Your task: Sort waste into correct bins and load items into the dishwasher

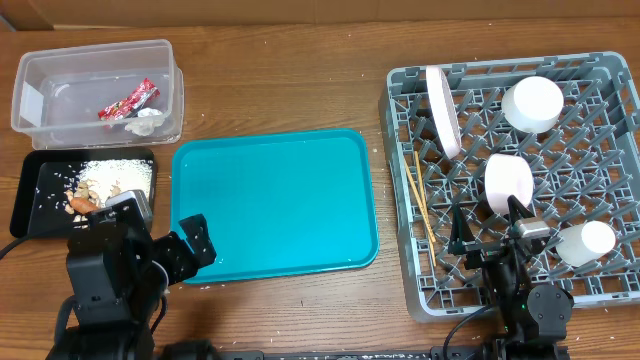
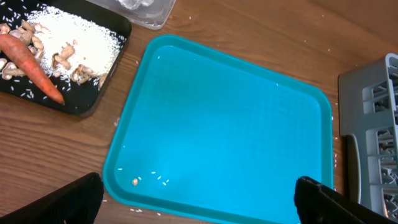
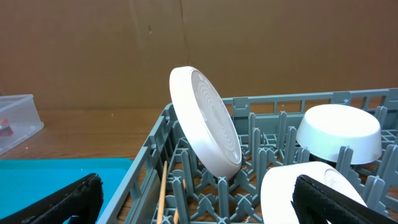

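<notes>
The clear tub (image 1: 60, 125) holds the red wrapper (image 1: 130, 99) and the foil ball (image 1: 146, 123). The black tray (image 1: 28, 205) holds rice scraps (image 1: 100, 175) and the orange carrot (image 1: 82, 203), which also shows in the left wrist view (image 2: 30, 65). The grey dish rack (image 1: 600, 70) holds the white plate (image 1: 441, 110), two bowls (image 1: 532, 103) (image 1: 508, 180), the cup (image 1: 586, 243) and the chopsticks (image 1: 420, 200). My left gripper (image 1: 188, 243) (image 2: 199, 205) is open and empty over the teal tray's near-left corner. My right gripper (image 1: 488, 226) (image 3: 199, 202) is open and empty above the rack's front part.
The teal tray (image 1: 275, 200) lies between the bins and the rack, with a few rice grains and a crumb (image 2: 149, 180) near its corner. Loose grains lie on the wooden table by the tray's edge. In the right wrist view the plate (image 3: 208, 118) leans on the pegs.
</notes>
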Controlling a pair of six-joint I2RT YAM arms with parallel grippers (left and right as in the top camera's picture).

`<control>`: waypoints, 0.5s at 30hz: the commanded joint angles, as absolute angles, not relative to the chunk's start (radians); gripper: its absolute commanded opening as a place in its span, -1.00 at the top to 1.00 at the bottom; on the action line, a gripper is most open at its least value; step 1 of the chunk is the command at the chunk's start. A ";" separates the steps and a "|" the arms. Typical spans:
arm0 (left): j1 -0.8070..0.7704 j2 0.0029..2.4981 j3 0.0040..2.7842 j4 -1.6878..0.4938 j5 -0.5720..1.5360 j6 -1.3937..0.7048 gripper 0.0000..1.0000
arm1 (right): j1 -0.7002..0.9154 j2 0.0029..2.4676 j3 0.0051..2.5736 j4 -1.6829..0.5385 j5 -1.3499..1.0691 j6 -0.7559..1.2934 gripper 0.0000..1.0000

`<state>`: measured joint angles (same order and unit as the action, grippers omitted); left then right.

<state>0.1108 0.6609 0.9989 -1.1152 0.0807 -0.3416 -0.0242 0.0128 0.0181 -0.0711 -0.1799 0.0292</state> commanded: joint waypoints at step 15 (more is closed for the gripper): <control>0.111 0.261 0.447 -0.543 0.040 -0.201 -1.00 | -0.019 0.003 0.008 -0.066 -0.187 0.031 -1.00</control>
<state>0.1108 0.3386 0.5674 -0.6170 0.0586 -0.2451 -0.0246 0.0128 0.0181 -0.0711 -0.1799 0.0299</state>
